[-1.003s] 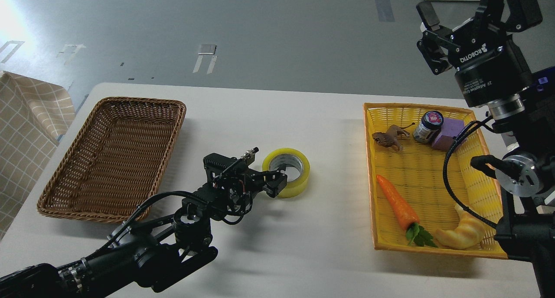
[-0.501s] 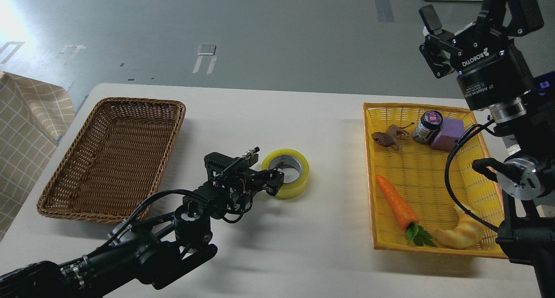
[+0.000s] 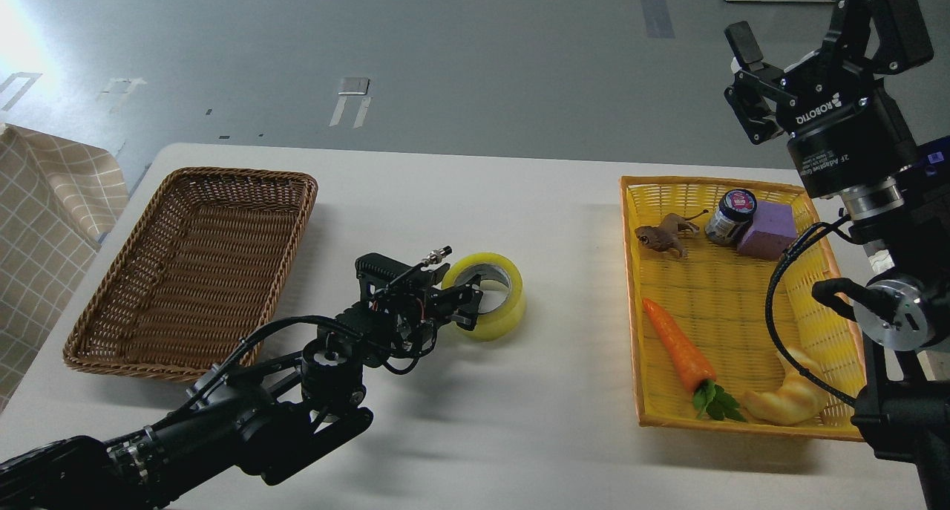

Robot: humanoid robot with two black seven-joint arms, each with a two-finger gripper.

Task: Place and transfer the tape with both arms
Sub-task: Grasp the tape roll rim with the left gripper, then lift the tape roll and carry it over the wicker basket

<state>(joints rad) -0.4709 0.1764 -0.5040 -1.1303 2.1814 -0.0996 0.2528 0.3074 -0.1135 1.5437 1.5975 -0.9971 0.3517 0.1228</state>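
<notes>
My left gripper (image 3: pixel 469 307) is clamped across the tape (image 3: pixel 486 295) wall. I judge the roll light, rigid and slick, so the wall is the right hold. My right gripper (image 3: pixel 749 72) is raised, jaws apart.

A robotics lab or test room — a white table (image 3: pixel 460 198) stands on a bare grey floor (image 3: pixel 445 57) marked with tape strips. Toy props fill a yellow basket (image 3: pixel 631 309) on the right, a brown wicker basket (image 3: pixel 193 265) sits left — a staged setup.
</notes>
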